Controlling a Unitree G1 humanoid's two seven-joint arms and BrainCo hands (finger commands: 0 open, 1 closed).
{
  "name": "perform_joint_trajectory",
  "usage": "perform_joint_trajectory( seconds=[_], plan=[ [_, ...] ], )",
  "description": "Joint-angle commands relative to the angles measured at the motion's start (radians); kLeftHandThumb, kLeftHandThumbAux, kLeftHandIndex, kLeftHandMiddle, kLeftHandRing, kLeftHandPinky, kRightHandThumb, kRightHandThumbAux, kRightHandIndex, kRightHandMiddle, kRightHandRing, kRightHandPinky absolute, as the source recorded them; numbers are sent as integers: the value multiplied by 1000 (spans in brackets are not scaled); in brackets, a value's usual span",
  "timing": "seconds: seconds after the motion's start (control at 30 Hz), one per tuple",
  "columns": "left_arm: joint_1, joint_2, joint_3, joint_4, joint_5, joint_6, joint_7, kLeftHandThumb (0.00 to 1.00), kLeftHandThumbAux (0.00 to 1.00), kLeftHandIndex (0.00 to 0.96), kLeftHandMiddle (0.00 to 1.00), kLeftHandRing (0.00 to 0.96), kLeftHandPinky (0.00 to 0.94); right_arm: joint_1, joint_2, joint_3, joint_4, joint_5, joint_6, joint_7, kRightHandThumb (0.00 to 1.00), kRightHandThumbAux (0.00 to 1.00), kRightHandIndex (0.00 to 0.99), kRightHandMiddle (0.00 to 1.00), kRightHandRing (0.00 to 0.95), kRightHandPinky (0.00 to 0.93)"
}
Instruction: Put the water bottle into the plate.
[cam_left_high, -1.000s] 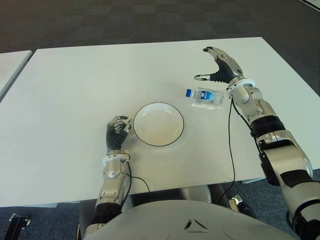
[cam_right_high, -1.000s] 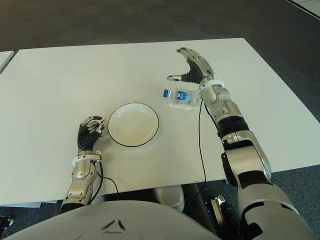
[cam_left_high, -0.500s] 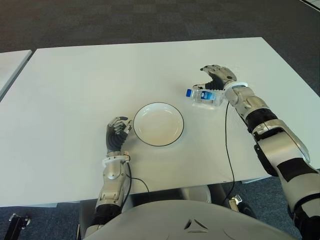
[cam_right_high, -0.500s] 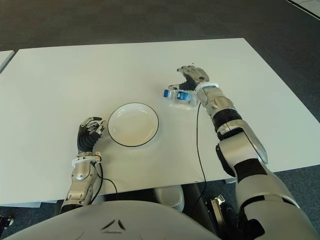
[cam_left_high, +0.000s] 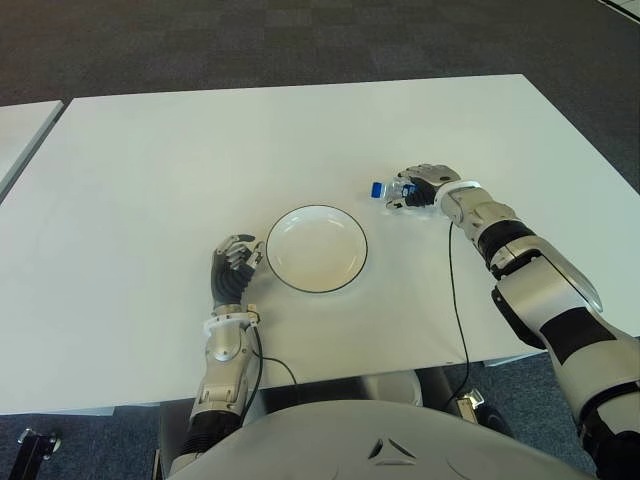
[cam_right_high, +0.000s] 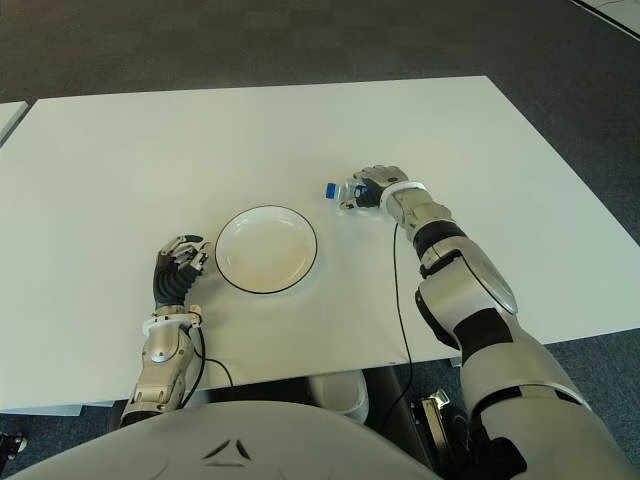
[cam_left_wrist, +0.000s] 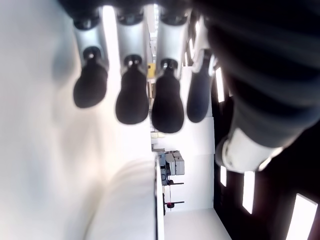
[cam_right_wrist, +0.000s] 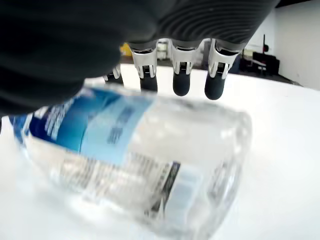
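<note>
Water bottle (cam_left_high: 396, 190) lies on its side on the white table (cam_left_high: 150, 170), well to the right of the plate (cam_left_high: 316, 248), its blue cap pointing toward the plate. The right hand (cam_left_high: 424, 186) covers it from above, fingers open over its body, not grasping it. The right wrist view shows what the eye views hide: the fingertips (cam_right_wrist: 181, 83) reach past the clear body and blue label. The left hand (cam_left_high: 232, 270) shows just left of the plate, fingers curled, holding nothing.
</note>
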Motion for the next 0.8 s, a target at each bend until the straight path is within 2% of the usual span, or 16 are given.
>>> perform_joint_trajectory(
  seconds=[0.03, 0.57, 0.8],
  plan=[
    [25, -8, 2, 23, -3, 33, -3, 702, 718, 433, 735, 741, 725, 27, 20, 28, 30, -13, 12, 35, 625, 224, 0, 0, 0, 0],
    [28, 6, 13, 18, -3, 35, -6, 701, 719, 432, 735, 739, 710, 101, 31, 46, 77, 1, 142, 92, 649, 400, 0, 0, 0, 0],
    [27, 10, 14, 20, 0, 22, -7, 702, 719, 432, 734, 739, 726, 112, 46, 69, 87, -14, 197, 99, 614, 470, 0, 0, 0, 0]
  ],
)
